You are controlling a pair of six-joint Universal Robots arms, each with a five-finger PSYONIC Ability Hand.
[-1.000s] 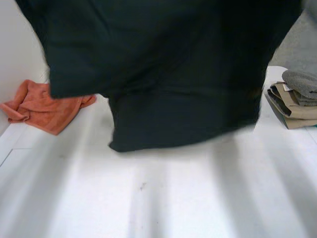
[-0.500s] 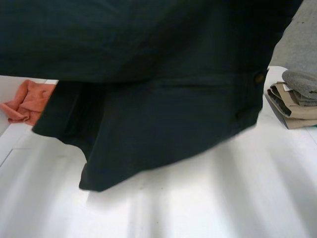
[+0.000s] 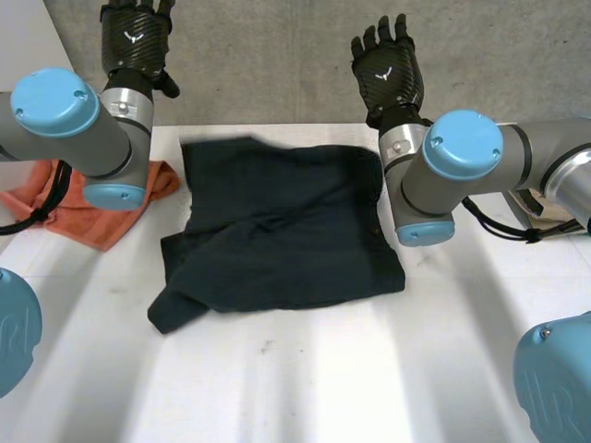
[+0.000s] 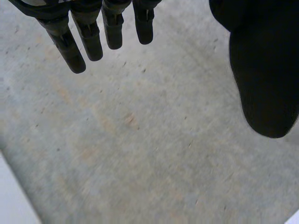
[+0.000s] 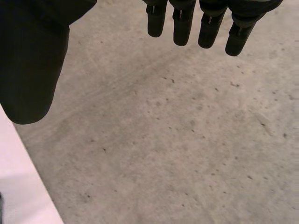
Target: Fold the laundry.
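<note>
A dark garment [image 3: 277, 226] lies crumpled flat on the white table [image 3: 305, 378], reaching from the far edge toward the middle. My left hand [image 3: 136, 37] is raised past the table's far left side, in front of the grey wall, fingers [image 4: 88, 37] straight and holding nothing. My right hand [image 3: 386, 69] is raised past the far edge to the right of the garment, its fingers [image 5: 182, 25] also straight and empty. Neither hand touches the cloth.
An orange cloth [image 3: 55, 203] lies bunched at the table's left edge, partly behind my left arm [image 3: 88, 138]. A bit of folded beige laundry [image 3: 554, 210] shows at the right edge behind my right arm [image 3: 480, 166]. A grey wall stands beyond the table.
The dark garment hung close before the head camera; it now lies on the table. Both hands have let go of it and stand open beyond the far edge.
</note>
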